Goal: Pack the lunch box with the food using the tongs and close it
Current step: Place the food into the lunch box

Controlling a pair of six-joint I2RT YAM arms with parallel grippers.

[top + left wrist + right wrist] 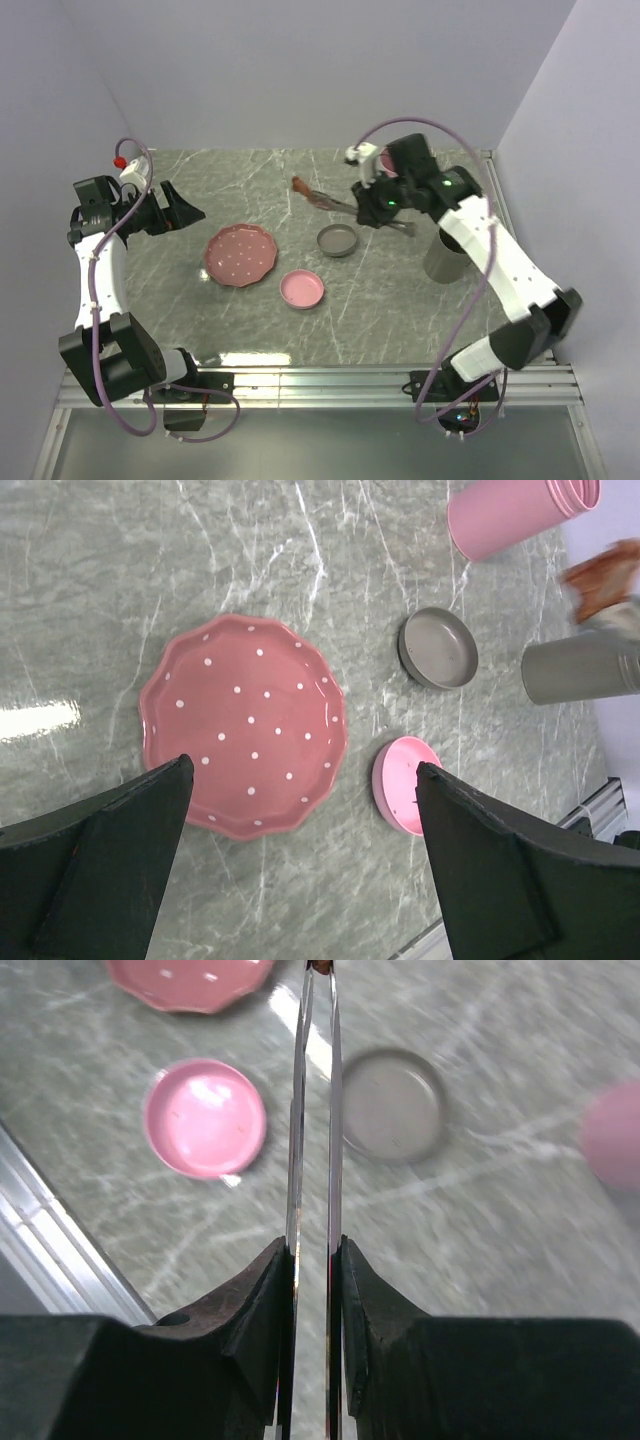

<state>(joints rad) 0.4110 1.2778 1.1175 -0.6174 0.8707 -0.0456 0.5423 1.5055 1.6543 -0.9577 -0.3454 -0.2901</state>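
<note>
Between the right jaws the tongs (333,1160) are squeezed, a brown morsel (299,184) at their far tips: mid-carry, I judge. Next, swing it over the grey tin (337,240) ahead and ease off. The left jaws are spread, empty.

We see a round pink scalloped plate with white dots (240,254) lying flat on the grey marble-patterned bench (200,180). Behind the plate rise pale lilac walls (300,70); before it runs a ribbed metal rail (320,385).
</note>
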